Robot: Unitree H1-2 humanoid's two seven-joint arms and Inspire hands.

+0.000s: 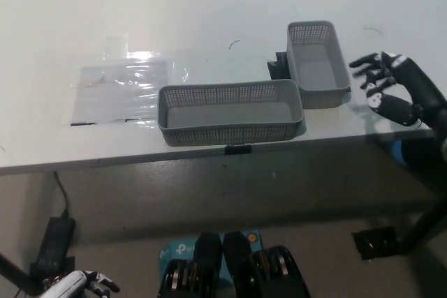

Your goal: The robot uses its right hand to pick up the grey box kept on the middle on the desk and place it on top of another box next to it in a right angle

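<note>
A long grey box (230,112) of perforated plastic mesh, rectangular and open-topped, sits mid-desk near the front edge. At its 1 o'clock a shorter matching box (317,63) lies at right angles. The black right hand (388,87) hovers at 3 o'clock, fingers spread, holding nothing. A clear plastic sheet (119,91) lies at 9 o'clock on the smooth white desk (174,5). The white left hand (78,285) rests at 7 o'clock, below the desk; I cannot tell its grip.

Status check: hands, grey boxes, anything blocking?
Right hand open, beside smaller grey box, not touching. Left hand low, idle. Long grey box untouched at desk edge. Nothing blocking.
</note>
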